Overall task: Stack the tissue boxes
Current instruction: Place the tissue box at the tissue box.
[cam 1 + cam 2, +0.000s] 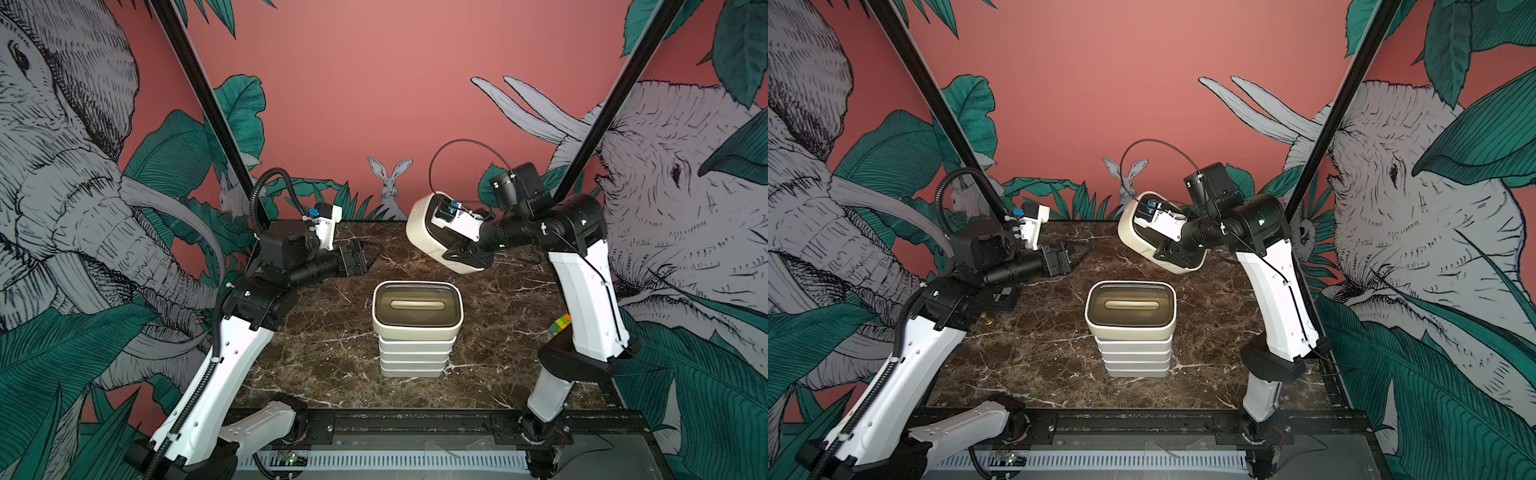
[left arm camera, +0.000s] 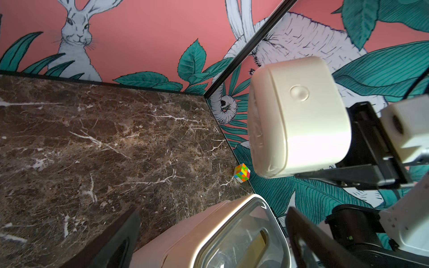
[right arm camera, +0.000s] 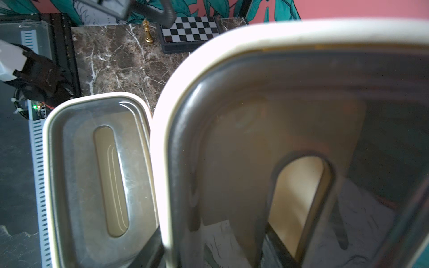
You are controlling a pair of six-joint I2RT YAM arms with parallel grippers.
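Currently the right gripper point(image 1: 451, 243) is clamped on a cream tissue box point(image 1: 417, 226) and holds it clear of the table point(image 1: 316, 332), over the far right part. In the right wrist view one finger lies against the box's outer wall. The other appears to pass through the lid slot, though this is not certain.

The held box is tilted, its dark lid turned toward the right arm and not upward. The stack point(image 1: 415, 357) stands at mid-table, behind this gripper and toward the robot's left. Its top box point(image 1: 417, 309), cream with a dark lid, lies with its long axis across the table. In the right wrist view the two lid slots run roughly parallel, so the placement seems to call for levelling more than turning. The right arm is the one engaged.

The left gripper point(image 1: 368, 255) hangs at the far left, jaws apart and empty.

Four white boxes sit under the top box with their lids covered, so lid colours cannot be determined. A multicoloured cube point(image 2: 242, 172) sits at the right edge.
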